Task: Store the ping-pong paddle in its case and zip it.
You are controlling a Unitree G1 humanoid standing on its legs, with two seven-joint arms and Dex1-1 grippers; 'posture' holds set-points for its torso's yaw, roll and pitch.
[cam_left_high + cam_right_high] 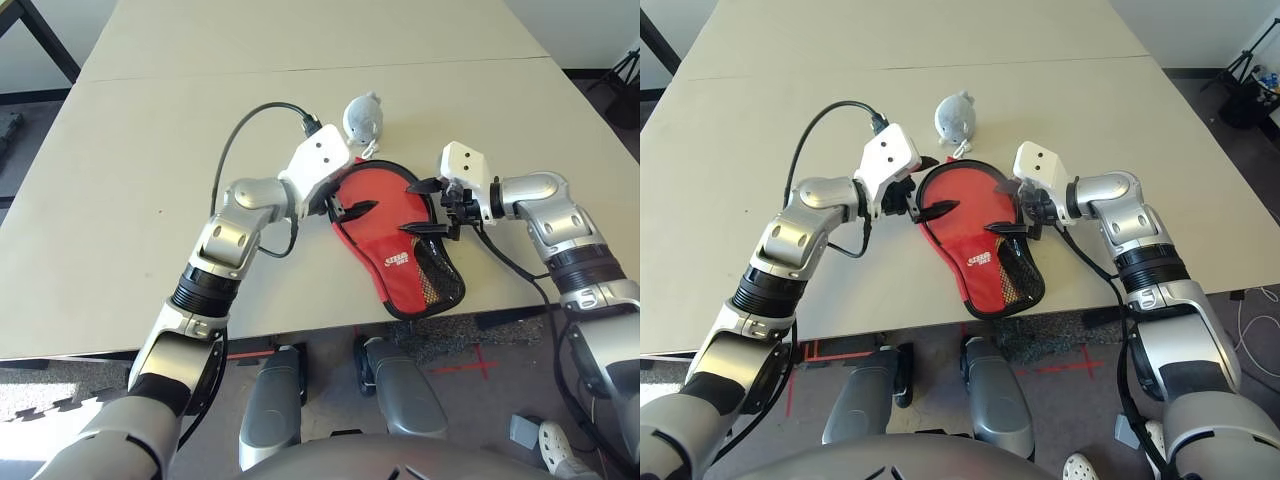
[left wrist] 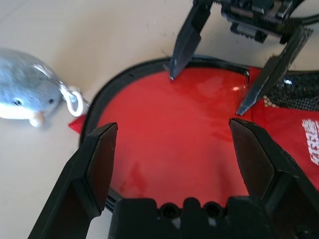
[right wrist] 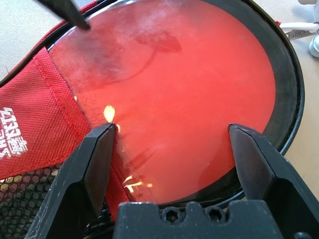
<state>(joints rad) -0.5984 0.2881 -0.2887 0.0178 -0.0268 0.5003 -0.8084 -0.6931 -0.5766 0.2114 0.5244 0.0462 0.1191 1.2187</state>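
Two wide hands, left hand (image 1: 352, 207) and right hand (image 1: 425, 208), flank the paddle (image 3: 189, 99) in its case (image 1: 410, 268); grey plush keychain (image 1: 363, 117) just beyond.

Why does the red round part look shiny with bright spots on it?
In the right wrist view, the ping-pong paddle's case has a clear plastic window over the red that mirrors the room light, giving small bright glints and a dark shadow of a finger. In the left wrist view, softer pale glare lies on it too, and the grey plush toy looks slightly blurred.
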